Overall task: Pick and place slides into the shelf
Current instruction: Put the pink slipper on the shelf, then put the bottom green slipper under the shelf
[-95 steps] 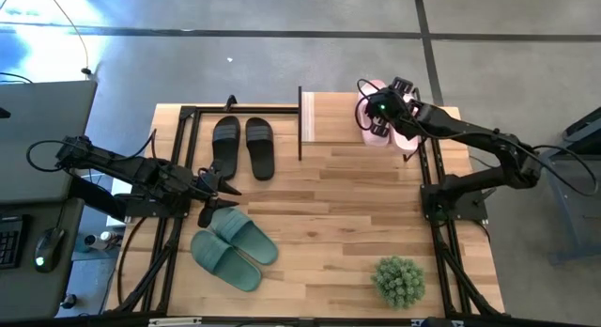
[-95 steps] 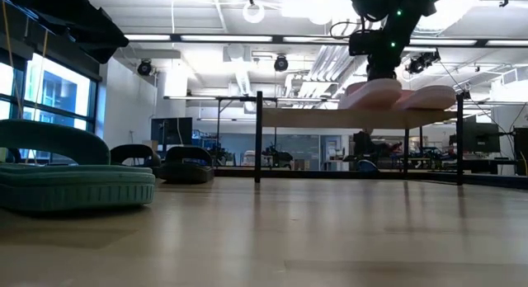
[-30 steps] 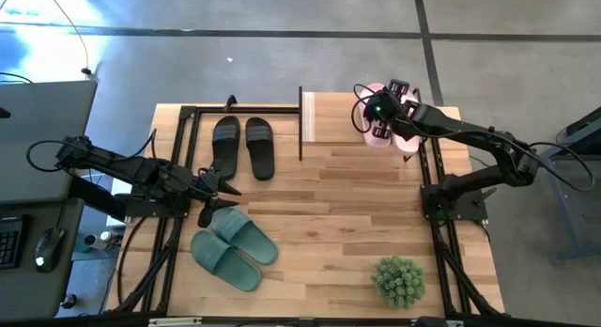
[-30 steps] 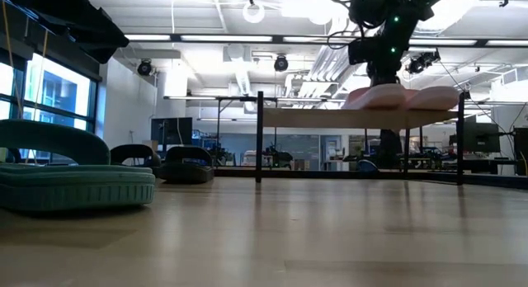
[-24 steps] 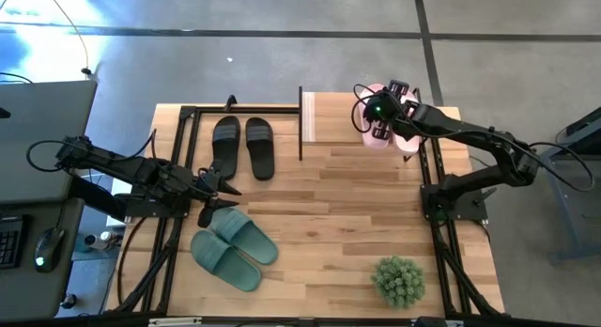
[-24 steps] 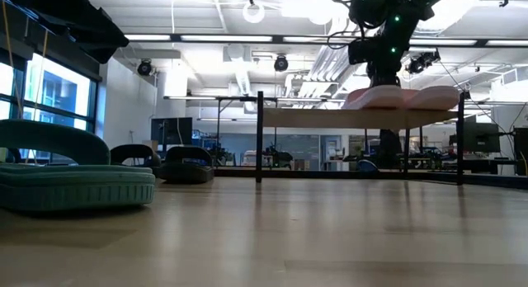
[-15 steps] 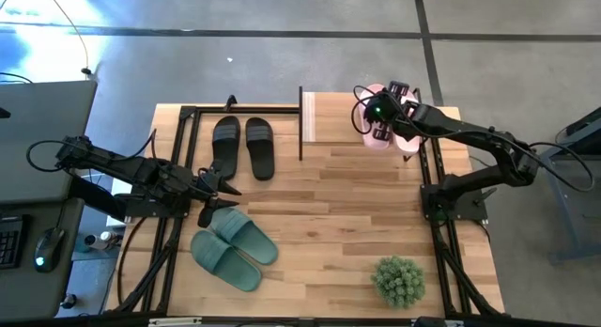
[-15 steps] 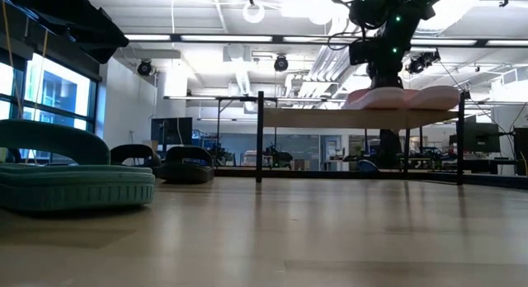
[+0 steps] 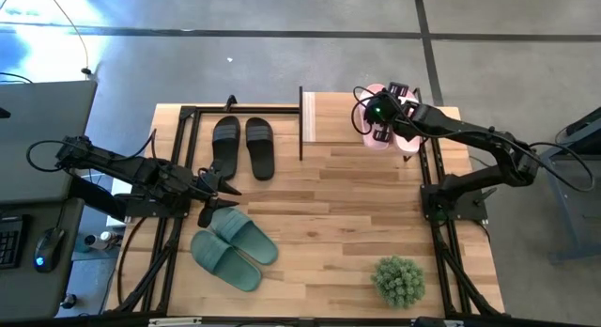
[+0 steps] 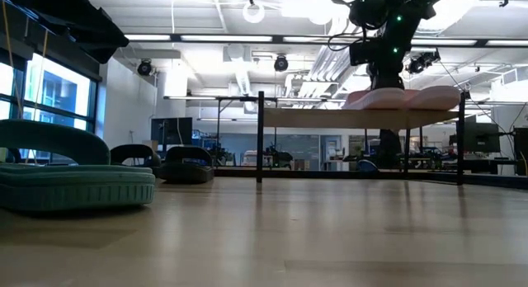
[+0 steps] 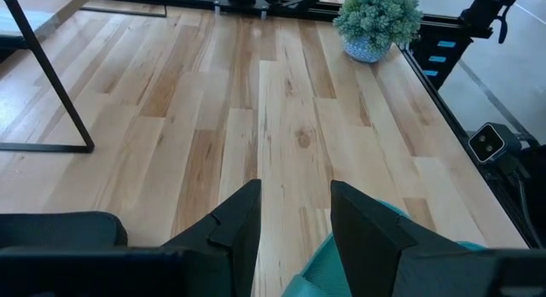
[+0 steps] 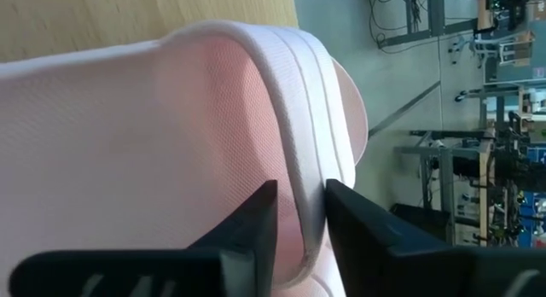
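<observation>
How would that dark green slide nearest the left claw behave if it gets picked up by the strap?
The dark green slide looks like thick moulded foam, so it is probably light for its bulk. Its wide arched strap stands up unsupported, suggesting it is springy, not floppy. Its flat sole makes rolling unlikely, though it may tilt when hung from the left claw.

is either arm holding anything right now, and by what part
Left pincer: nothing. Right pincer straddles the pink slide's strap edge; whether it grips, cannot tell.
</observation>
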Robot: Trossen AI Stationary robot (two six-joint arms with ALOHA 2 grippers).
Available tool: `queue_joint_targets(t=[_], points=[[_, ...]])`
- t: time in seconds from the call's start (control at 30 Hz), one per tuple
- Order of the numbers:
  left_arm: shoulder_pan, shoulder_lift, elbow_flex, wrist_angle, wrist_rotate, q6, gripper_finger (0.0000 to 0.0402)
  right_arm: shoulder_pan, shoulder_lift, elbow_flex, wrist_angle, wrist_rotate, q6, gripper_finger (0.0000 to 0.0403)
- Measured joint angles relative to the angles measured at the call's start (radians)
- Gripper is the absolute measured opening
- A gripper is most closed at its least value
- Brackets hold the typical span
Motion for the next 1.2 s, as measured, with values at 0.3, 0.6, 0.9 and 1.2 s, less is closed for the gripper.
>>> queue_joint_targets(t=[0.3, 0.6, 0.9, 1.2], points=[[0.000, 0.000, 0.000, 0.000, 0.000, 0.000, 0.0127, 0.000, 0.000, 0.000, -0.001, -0.009, 0.014, 0.0122], [0.000, 0.000, 0.000, 0.000, 0.000, 0.000, 0.0127, 0.000, -0.002, 0.000, -0.014, -0.030, 0.046, 0.0127], [0.000, 0.000, 0.000, 0.000, 0.000, 0.000, 0.0127, 0.008, -0.075, 0.000, -0.041, -0.061, 0.072, 0.0127], [0.000, 0.000, 0.000, 0.000, 0.000, 0.000, 0.0127, 0.008, -0.139, 0.000, -0.153, -0.145, 0.163, 0.0128]])
